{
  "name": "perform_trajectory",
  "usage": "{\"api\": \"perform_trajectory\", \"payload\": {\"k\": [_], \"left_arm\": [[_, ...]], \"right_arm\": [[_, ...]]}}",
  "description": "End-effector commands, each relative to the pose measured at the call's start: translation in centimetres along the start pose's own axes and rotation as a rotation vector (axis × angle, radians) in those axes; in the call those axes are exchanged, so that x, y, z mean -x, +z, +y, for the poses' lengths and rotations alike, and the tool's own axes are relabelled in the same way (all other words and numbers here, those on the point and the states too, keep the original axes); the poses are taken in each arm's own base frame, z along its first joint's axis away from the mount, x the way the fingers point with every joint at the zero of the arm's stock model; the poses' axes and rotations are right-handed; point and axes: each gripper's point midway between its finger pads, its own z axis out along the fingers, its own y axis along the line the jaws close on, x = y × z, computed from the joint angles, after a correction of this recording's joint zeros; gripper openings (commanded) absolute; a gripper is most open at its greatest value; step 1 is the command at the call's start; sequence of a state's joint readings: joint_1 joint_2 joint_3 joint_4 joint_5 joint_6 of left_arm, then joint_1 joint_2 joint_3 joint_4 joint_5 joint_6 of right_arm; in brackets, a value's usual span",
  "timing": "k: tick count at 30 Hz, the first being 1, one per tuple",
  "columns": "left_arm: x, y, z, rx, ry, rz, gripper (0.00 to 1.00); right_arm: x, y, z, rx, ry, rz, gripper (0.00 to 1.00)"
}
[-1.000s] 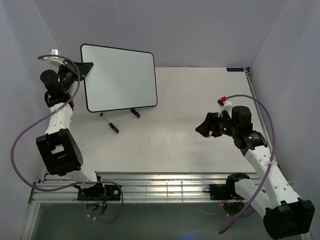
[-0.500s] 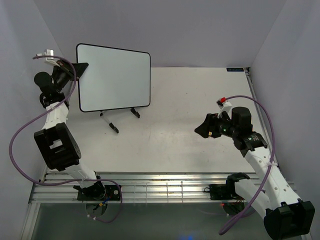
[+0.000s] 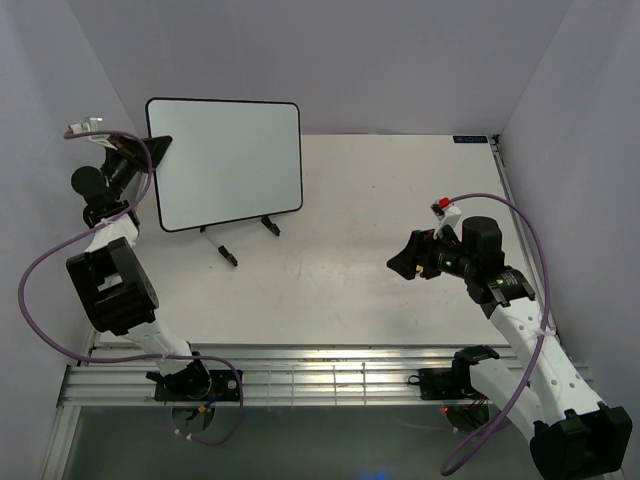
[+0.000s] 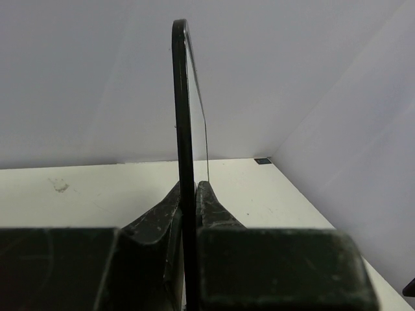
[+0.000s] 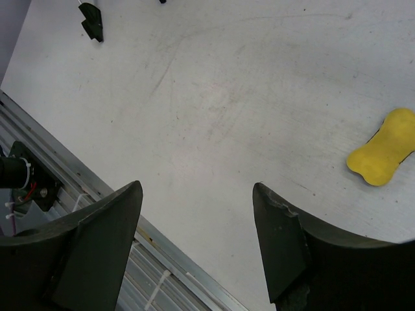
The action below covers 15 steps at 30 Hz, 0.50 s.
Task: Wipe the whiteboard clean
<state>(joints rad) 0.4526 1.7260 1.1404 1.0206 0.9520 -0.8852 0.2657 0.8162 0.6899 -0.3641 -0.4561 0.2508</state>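
The whiteboard stands at the back left of the table, its glossy white face blank. My left gripper is shut on its left edge. The left wrist view shows the board's thin black edge upright between my left gripper's closed fingers. My right gripper is open and empty above the table's right middle. In the right wrist view my right gripper hangs over bare table, and a yellow eraser lies on the table to its right. The eraser is hidden in the top view.
The board's black stand legs stick out onto the table in front of it, and one also shows in the right wrist view. The metal rail runs along the table's near edge. Walls close in the left, back and right sides.
My left arm has swung the whiteboard a little to the left and straightened it. My right gripper has shifted slightly left.
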Motion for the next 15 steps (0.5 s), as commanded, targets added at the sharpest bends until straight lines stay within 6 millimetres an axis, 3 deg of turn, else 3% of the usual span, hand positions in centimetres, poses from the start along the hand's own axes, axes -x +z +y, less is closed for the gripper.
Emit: {"api": "perform_trajectory", "payload": {"k": [1,7,15], "left_arm": [[1.5,-0.8,-3.3,-0.103,0.204,-0.054,0.0],[0.7,-1.7,-2.2,-0.118,0.261,-0.037,0.0],[-2.1,-3.3,-1.4,-0.131,0.366,-0.02,0.0]], "right_arm": [[0.9,0.0,0.9,0.044,-0.041,-0.031,0.75],[0.7,-0.1,1.2,0.055,-0.053,-0.037,0.75],[0.6,-0.1,1.9,0.082,-0.071,-0.036,0.75]]}}
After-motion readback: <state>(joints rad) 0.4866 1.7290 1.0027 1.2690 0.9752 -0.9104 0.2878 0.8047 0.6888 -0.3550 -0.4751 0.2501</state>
